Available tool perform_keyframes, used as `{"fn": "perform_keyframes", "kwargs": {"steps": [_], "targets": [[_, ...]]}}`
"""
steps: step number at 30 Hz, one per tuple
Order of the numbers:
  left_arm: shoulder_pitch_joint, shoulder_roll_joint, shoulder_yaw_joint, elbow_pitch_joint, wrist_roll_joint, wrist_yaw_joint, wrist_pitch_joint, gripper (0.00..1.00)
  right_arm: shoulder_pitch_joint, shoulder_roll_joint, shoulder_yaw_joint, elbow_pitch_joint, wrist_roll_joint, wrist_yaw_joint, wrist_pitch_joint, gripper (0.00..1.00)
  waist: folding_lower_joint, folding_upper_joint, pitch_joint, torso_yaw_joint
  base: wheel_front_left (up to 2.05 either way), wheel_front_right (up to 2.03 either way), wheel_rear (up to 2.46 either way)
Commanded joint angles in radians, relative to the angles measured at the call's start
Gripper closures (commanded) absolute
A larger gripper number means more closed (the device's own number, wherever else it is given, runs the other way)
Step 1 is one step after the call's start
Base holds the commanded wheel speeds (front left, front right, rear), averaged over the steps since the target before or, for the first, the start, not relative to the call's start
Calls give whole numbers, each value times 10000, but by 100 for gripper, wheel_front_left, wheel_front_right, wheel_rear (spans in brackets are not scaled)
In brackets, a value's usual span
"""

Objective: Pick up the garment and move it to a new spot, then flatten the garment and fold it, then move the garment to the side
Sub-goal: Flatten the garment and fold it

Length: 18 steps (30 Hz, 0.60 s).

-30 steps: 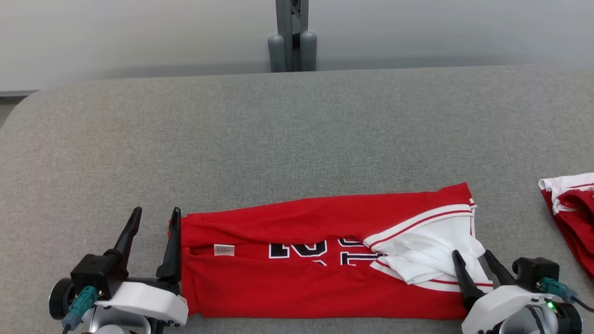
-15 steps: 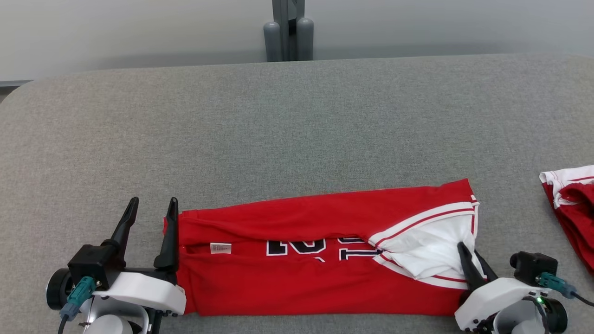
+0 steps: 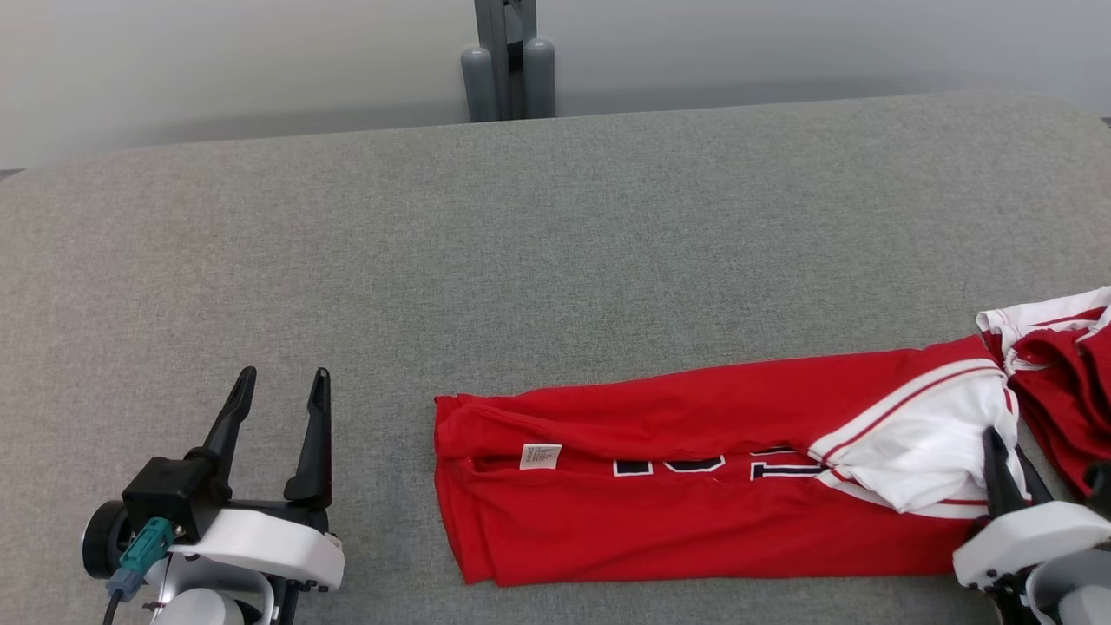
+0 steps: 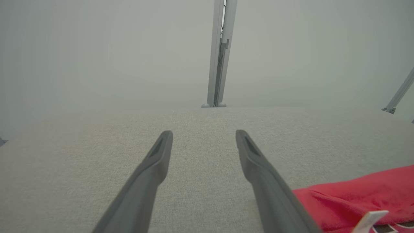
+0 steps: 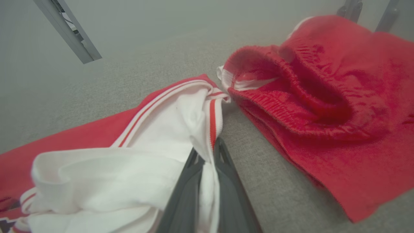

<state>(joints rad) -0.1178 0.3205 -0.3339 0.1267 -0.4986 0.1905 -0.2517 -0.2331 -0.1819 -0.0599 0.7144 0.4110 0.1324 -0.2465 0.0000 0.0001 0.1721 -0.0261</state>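
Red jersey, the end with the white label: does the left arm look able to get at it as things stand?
Probably yes: the left tool stands open beside that end of the red jersey, with only bare grey table between them.

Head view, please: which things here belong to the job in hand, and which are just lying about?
Job: jersey; right gripper, shut on its white part; left gripper, open and empty.
Lying about: second red garment at the right edge; grey post at the back.
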Motion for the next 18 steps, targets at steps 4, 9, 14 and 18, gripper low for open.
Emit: {"fn": "perform_keyframes", "kwargs": {"steps": [4, 9, 14, 18], "targets": [[0, 32, 22, 5, -41, -8, -58, 0, -220, 259, 733, -1437, -113, -20, 211, 100, 0, -1, -102, -97, 0, 0, 0], [32, 17, -31, 38, -106, -46, -56, 0, 88, 612, 1868, -3621, -174, -20, 769, 100, 0, -1, -170, -107, 0, 0, 0], [-31, 2, -78, 80, -148, -48, -42, 0, 235, 878, 3018, -5073, -116, -20, 1436, 100, 0, -1, -187, -37, 0, 0, 0], [-80, -1, -59, 80, -150, -1, -49, 0, 79, 1089, 4425, -5897, 179, -20, 1923, 100, 0, -1, -123, 43, 0, 0, 0]]}}
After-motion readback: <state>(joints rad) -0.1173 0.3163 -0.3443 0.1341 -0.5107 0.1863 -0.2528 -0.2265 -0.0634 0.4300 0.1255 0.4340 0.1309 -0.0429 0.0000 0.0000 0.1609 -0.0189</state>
